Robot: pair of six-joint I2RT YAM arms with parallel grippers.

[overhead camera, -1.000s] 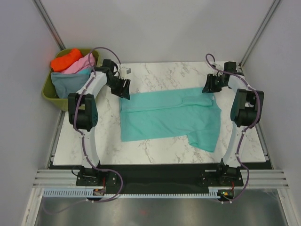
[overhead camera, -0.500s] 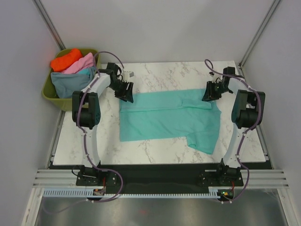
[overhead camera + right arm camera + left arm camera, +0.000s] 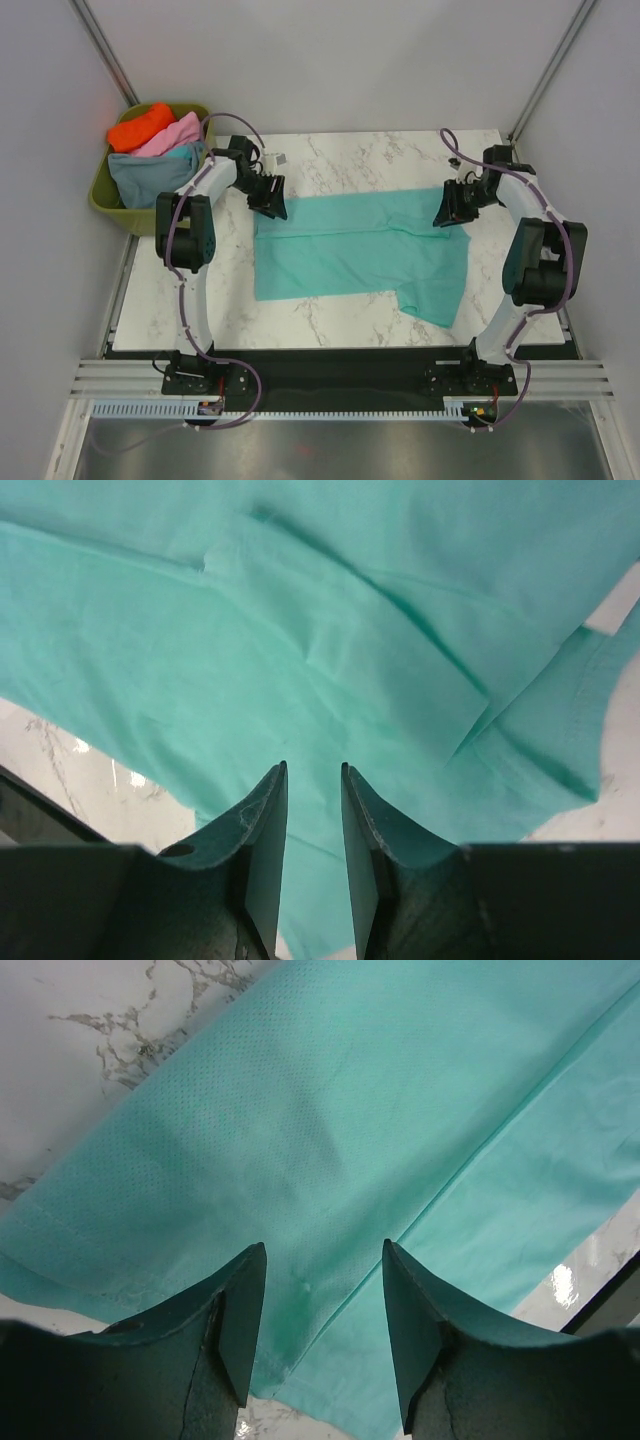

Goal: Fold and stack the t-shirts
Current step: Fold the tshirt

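Holding anything, the left fingers? (A)

No. They stand well apart just above the teal-green t-shirt. The cloth shows flat in the gap between them and nothing is pinched. (B)

Where does that t-shirt lie? (A)

On the marble tabletop, about its middle, spread wide from left to right. A fold edge runs along its length, and a flap at the near right corner reaches toward the arm bases. From above, the left fingers sit at its far left corner. (B)

And the right fingers? (A)

At the far right corner, over layered, creased cloth. Only a narrow slit parts them. The fabric seen through that slit lies below the tips, so they grip nothing. (B)

The other shirts? (A)

Heaped in the olive-green tub off the tabletop's far left corner. The orange t-shirt is farthest back, the pink t-shirt lies beside it, and the blue-grey t-shirt is nearest. The tub is well apart from the spread tee. (B)
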